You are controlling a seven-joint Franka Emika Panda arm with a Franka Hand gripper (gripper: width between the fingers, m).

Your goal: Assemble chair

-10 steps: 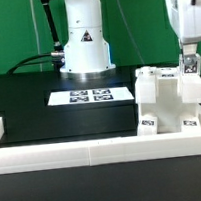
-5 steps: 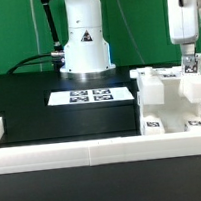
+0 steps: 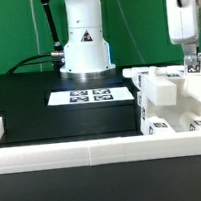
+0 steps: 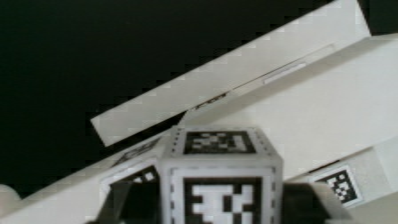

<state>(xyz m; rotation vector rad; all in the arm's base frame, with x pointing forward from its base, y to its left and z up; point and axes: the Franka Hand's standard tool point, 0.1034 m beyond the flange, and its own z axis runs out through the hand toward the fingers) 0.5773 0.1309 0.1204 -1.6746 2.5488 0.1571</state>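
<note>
Chair point(image 3: 167, 100) stands at four o'clock on the table point(image 3: 28, 101), with the gripper point(image 3: 193, 68) over its two-o'clock post, gripping it; any release should probably rise straight, without nudging.

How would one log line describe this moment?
chair: partly joined, by rail | fingers: at chair's tagged post | grip: holding

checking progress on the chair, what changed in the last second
The chair has turned, its front swinging toward the exterior view's right, so its top edge now reaches nearer the marker board. The gripper stays at the chair's upper corner on the exterior view's right; it is gripping the chair. The marker board, the front rail and the robot base are unchanged.
</note>
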